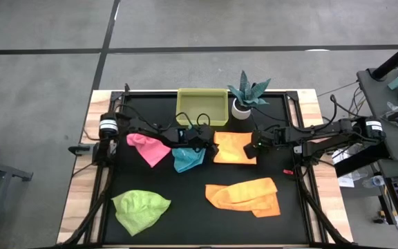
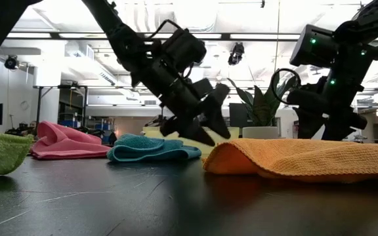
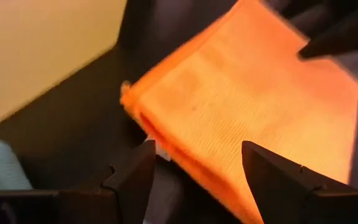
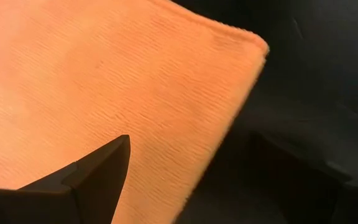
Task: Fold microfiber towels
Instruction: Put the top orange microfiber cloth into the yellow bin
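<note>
Overhead, white ceiling beams and lamps hang above a black mat (image 1: 199, 214) laid on a wooden table (image 1: 76, 207). No writing is legible anywhere. A yellow tray (image 1: 202, 106) sits at the far edge beside a teal plant in a white pot (image 1: 246, 93); I cannot tell what the tray holds. Mid-mat lies a folded orange towel (image 1: 231, 147), with the left gripper (image 1: 206, 142) at its one edge, fingers spread, and the right gripper (image 1: 256, 146) at the other, fingers wide. Pink (image 1: 148, 147), turquoise (image 1: 188, 159), lime (image 1: 139, 209) and a second orange towel (image 1: 245, 196) lie crumpled around.
</note>
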